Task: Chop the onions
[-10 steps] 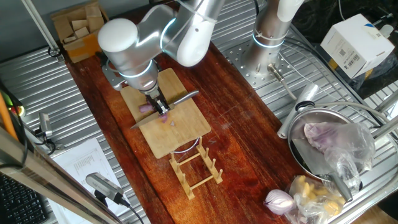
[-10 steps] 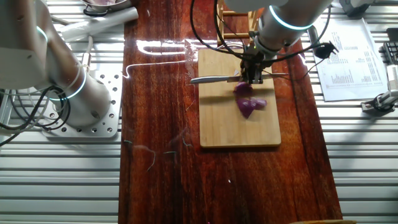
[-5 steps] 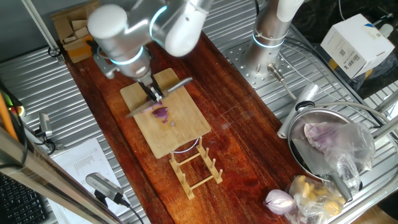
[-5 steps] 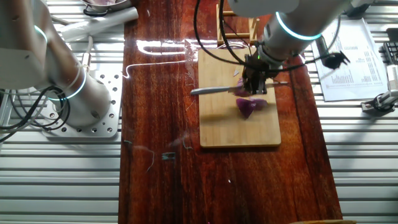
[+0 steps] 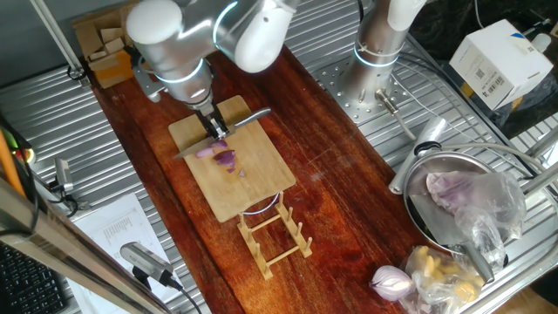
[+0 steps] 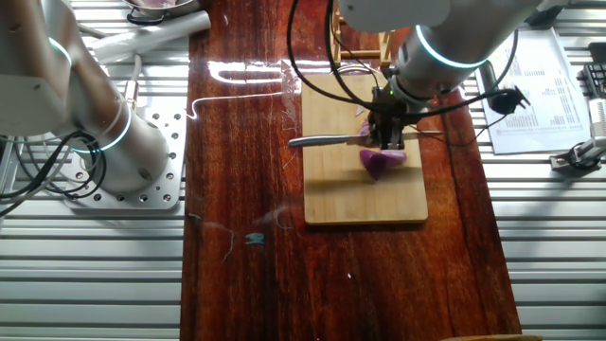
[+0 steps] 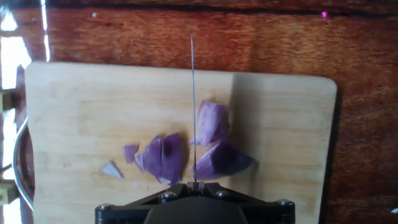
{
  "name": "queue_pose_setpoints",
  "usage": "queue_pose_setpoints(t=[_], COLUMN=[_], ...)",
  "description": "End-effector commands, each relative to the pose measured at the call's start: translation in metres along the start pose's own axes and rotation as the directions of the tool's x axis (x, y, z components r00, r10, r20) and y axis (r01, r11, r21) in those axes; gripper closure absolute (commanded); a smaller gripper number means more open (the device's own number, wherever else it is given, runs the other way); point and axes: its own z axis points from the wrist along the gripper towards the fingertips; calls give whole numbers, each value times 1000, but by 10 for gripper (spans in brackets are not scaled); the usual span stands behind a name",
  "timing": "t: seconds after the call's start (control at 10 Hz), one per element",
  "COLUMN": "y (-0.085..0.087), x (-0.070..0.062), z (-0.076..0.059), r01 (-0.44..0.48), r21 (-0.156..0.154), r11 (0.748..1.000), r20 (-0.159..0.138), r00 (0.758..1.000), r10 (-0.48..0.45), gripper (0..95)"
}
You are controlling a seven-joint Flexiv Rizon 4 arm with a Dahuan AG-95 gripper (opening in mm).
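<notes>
Purple onion pieces (image 7: 205,149) lie mid-way along the wooden cutting board (image 7: 74,106), split left and right of the knife (image 7: 193,93). Gripper (image 6: 388,133) clamped on the knife blade. Step: mid-chop. Next: press the blade down through the larger right-hand wedge.

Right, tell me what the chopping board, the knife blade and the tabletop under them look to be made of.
Chopping board: pale, matt wood, maybe bamboo, going by its fine straight grain. Knife blade: grey and shiny, so most likely steel. Tabletop: dark reddish wood with a glossy finish, since it mirrors bright light; solid or veneer cannot be told. The onion pieces lie on the board.
</notes>
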Motion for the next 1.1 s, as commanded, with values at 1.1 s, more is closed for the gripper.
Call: queue_pose_setpoints(t=[1.1], y=[-32], x=[3], z=[9], r01=[33], r21=[2], r11=[999], r20=[-2], r00=[999], r10=[-33], gripper=[950])
